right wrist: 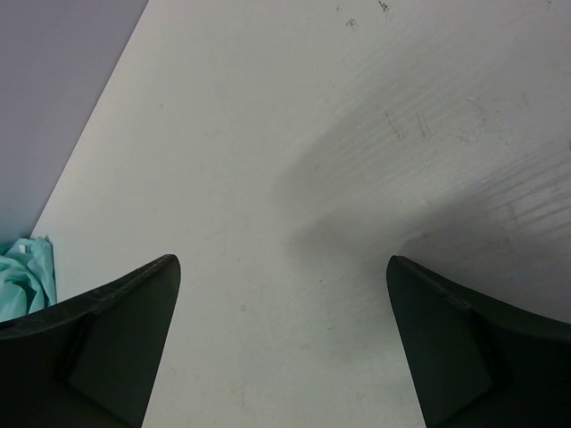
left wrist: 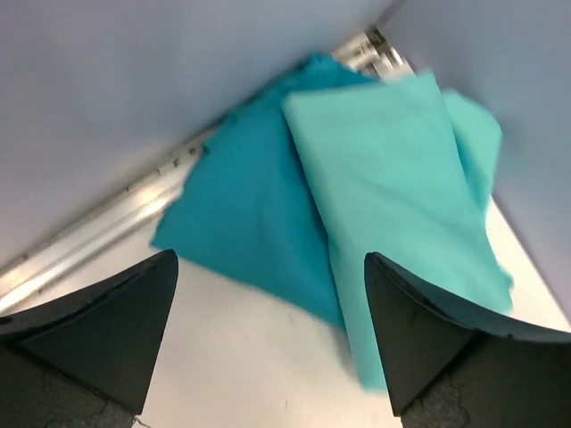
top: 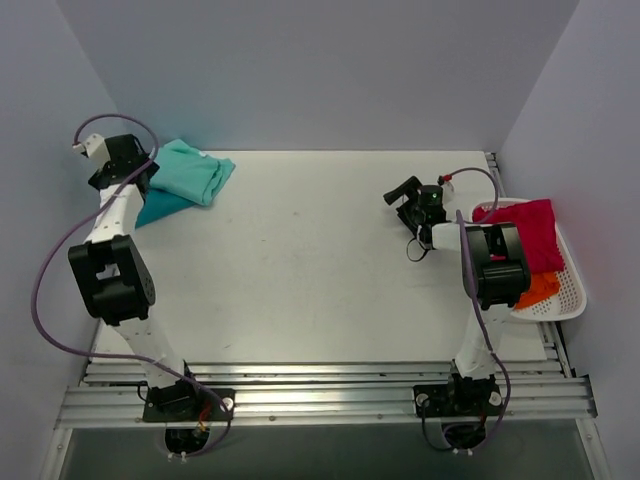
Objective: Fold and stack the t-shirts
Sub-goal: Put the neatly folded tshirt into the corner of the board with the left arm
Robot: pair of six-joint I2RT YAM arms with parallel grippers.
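The light mint-green t-shirt [top: 192, 170] lies folded on top of the folded darker teal-blue t-shirt [top: 160, 208] in the table's far left corner. In the left wrist view the mint shirt [left wrist: 393, 178] covers the right part of the teal shirt [left wrist: 250, 205]. My left gripper [top: 146, 172] is open and empty, hovering just before the stack's edge [left wrist: 270, 330]. My right gripper [top: 405, 195] is open and empty over bare table at the right [right wrist: 281, 339]. A bit of the mint shirt [right wrist: 22, 276] shows far off in the right wrist view.
A white basket [top: 575, 290] at the right edge holds a red cloth [top: 525, 235] and an orange cloth [top: 540, 290]. Grey walls enclose the table on the left, back and right. Metal rails run along the near edge [top: 320, 395].
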